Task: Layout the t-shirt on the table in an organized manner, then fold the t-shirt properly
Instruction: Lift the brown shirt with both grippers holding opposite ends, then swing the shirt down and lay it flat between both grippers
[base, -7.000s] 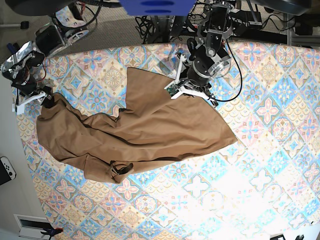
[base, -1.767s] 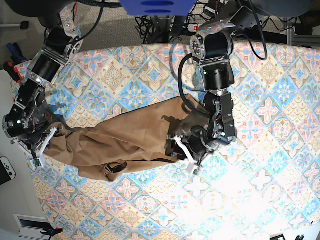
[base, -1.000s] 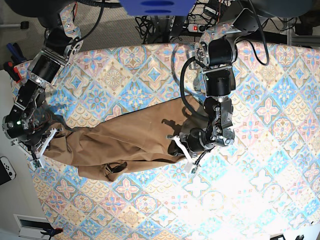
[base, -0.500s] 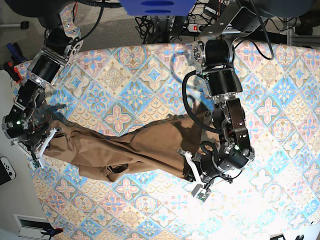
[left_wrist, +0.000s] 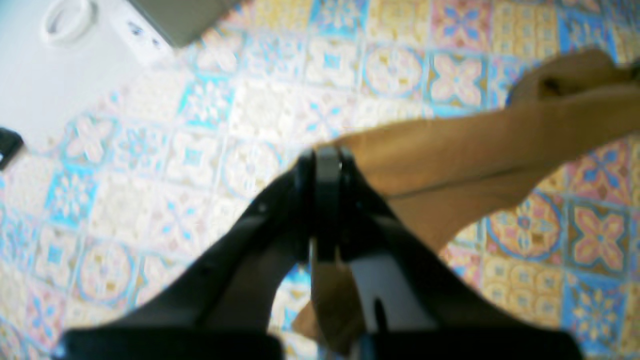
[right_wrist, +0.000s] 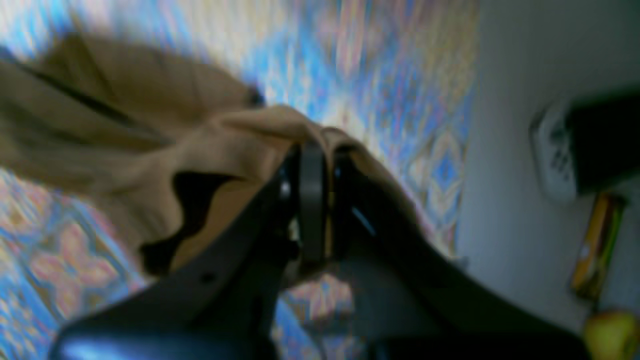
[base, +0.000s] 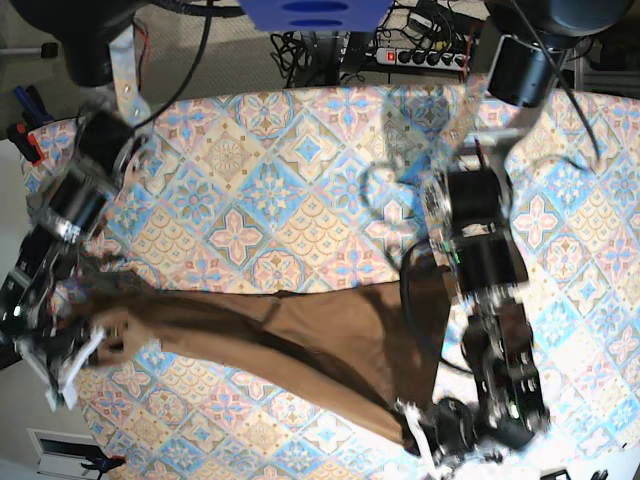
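The tan-brown t-shirt (base: 270, 345) is stretched in a long band across the near part of the table (base: 300, 180), from the left edge to the lower right. My left gripper (base: 415, 440) is shut on its right end near the table's front. In the left wrist view the fingertips (left_wrist: 326, 165) pinch the t-shirt (left_wrist: 450, 155) above the table (left_wrist: 200, 150). My right gripper (base: 78, 352) is shut on the left end by the table's left edge. Seen from the right wrist, the t-shirt (right_wrist: 150, 130) drapes over the closed gripper (right_wrist: 312, 155).
A power strip with cables (base: 430, 52) lies behind the table's far edge. Off the table's edge, the left wrist view shows a white surface (left_wrist: 45, 75). The right wrist view shows grey floor (right_wrist: 510, 75) with a black-and-white object (right_wrist: 575, 145) beside the table.
Both arms have moved toward the table's near edge and apart. The shirt, spread over the table's left and middle before, is now pulled out long and held up between the grippers.
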